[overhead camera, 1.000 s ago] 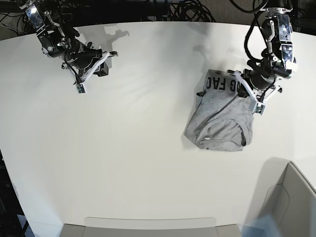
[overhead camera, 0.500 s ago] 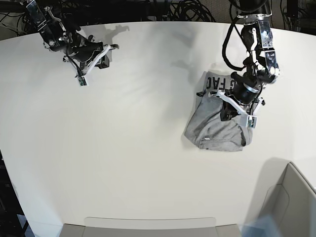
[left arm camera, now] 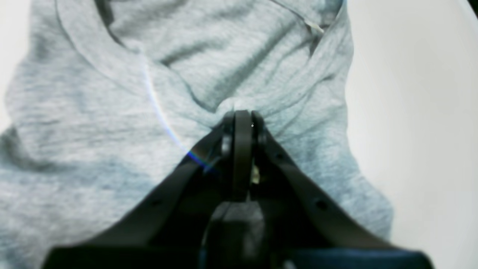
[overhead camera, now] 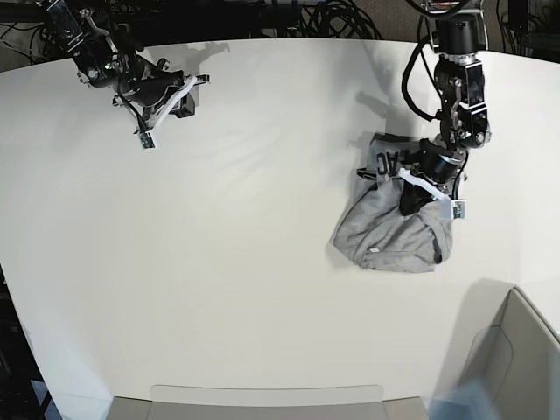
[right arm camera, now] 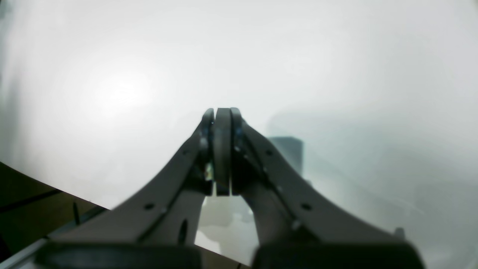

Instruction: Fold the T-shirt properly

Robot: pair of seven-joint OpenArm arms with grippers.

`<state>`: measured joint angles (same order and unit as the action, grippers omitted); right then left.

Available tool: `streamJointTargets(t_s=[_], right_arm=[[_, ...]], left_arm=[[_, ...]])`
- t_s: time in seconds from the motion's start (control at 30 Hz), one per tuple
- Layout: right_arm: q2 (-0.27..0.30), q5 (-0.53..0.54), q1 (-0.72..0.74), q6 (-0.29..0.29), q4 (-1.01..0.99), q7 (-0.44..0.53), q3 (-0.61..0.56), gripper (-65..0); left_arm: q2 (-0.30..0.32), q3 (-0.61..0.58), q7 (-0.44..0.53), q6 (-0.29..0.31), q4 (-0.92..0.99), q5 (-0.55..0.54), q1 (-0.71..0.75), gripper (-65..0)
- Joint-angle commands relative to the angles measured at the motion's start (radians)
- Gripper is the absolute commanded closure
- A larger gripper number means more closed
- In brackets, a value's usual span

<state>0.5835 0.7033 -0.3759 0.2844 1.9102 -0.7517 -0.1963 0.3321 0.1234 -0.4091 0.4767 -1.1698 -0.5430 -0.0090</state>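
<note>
Lying bunched on the white table point(overhead camera: 262, 262), toward its right side, the grey T-shirt point(overhead camera: 389, 232) shows black letters "AC" at its far end; its long axis runs near to far. The left gripper point(left arm camera: 242, 116) presses on the cloth with closed fingertips. The right gripper point(right arm camera: 222, 112), fingers pressed together, hovers far left
</note>
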Motion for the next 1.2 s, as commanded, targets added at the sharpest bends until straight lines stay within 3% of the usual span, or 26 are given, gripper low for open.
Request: streamJointTargets(t_s=[0.0,0.07,0.13,0.27,0.43,0.6,0.77,1.0,1.17], right_arm=[[-0.004,0.002,0.004,-0.006,0.019,0.016,0.008,0.0],[-0.024,-0.001,0.004,-0.006,0.019,0.014,0.013,0.0],[-0.03,-0.001,0.008,-0.006,0.019,0.014,0.01,0.0],[-0.05,-0.001,0.012,-0.006,0.019,0.014,0.01,0.0],[-0.063,-0.001,0.027,-0.007,0.036,0.021,0.008,0.0],[-0.078,-0.003,0.054,-0.007,0.074,0.018,0.008,0.0],[-0.079,-0.003,0.082,-0.007,0.074,0.021,0.008,0.0],[-0.078,-0.003,0.059,-0.007,0.156,0.025,0.013,0.0],[-0.072,-0.003,-0.033,-0.007,0.157,0.145,0.013,0.0]], left_arm=[[0.043,0.012,-0.043,-0.04,0.052,0.06,0.008,0.0],[0.083,0.017,-0.006,0.037,0.132,0.059,0.005,0.0],[0.114,0.029,0.023,0.076,0.202,0.059,0.004,0.0],[0.158,0.074,0.074,0.133,0.308,0.06,0.004,0.0],[0.166,0.075,0.074,0.182,0.278,0.057,0.008,0.0],[0.14,0.075,0.029,0.176,0.106,0.056,0.036,0.0],[0.111,0.088,-0.089,0.173,-0.174,0.059,0.062,0.0],[0.055,0.27,-0.216,0.173,-0.52,0.06,0.125,0.0],[0.003,0.364,-0.25,0.175,-0.698,0.06,0.255,0.0]])
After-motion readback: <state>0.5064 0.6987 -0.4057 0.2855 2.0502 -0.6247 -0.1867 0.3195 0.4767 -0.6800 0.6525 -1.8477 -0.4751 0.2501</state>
